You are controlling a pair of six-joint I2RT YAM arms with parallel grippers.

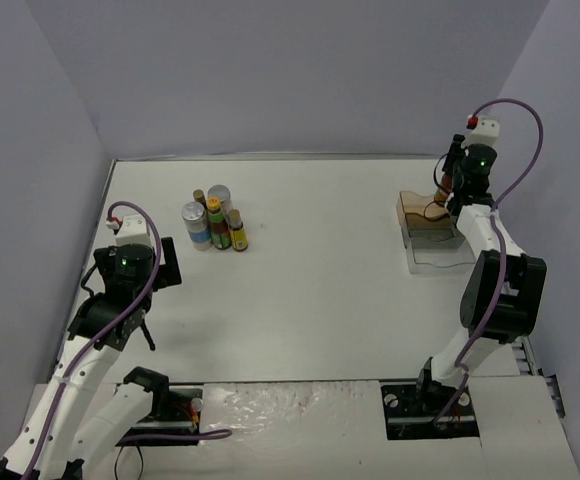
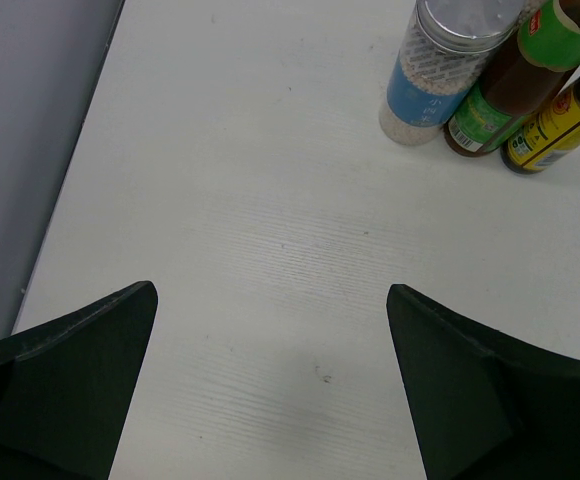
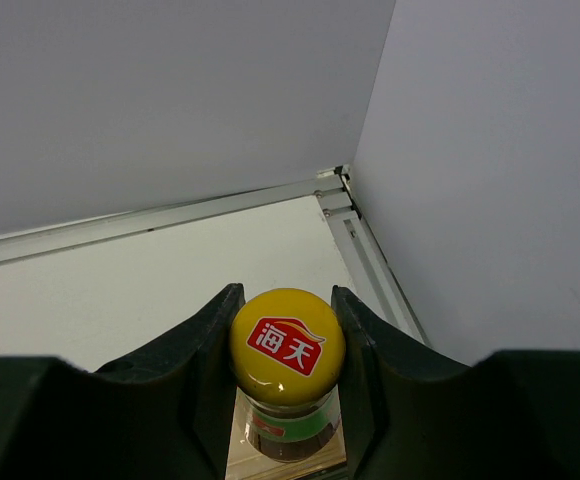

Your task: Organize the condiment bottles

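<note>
Currently the yellow-capped sauce bottle (image 3: 287,345) sits upright between the fingers of the right gripper (image 3: 286,292). The jaws are closed against both sides of its cap. The red logo on the cap top faces the wrist camera, and a green label band shows below the neck. Directly beneath the jaws and the bottle lies the tan wooden block (image 3: 238,462); whether the bottle base touches it cannot be told. In the overhead view the block stands at the far end of the clear tray (image 1: 440,255), which runs from under the jaws back toward the arm bases. The remaining condiment bottles (image 1: 215,220) stand in a tight group on the white table (image 1: 320,300), well apart from the right jaws, far across to the left. The left gripper (image 2: 270,290) hovers over bare table, jaws spread wide, nothing between them. Ahead and to the right of its jaws is a silver-topped cylinder (image 2: 435,70) with a blue-white label. Just beside it is a green-labelled brown bottle (image 2: 490,110), then a yellow-labelled bottle (image 2: 555,125), all outside the jaw gap.
</note>
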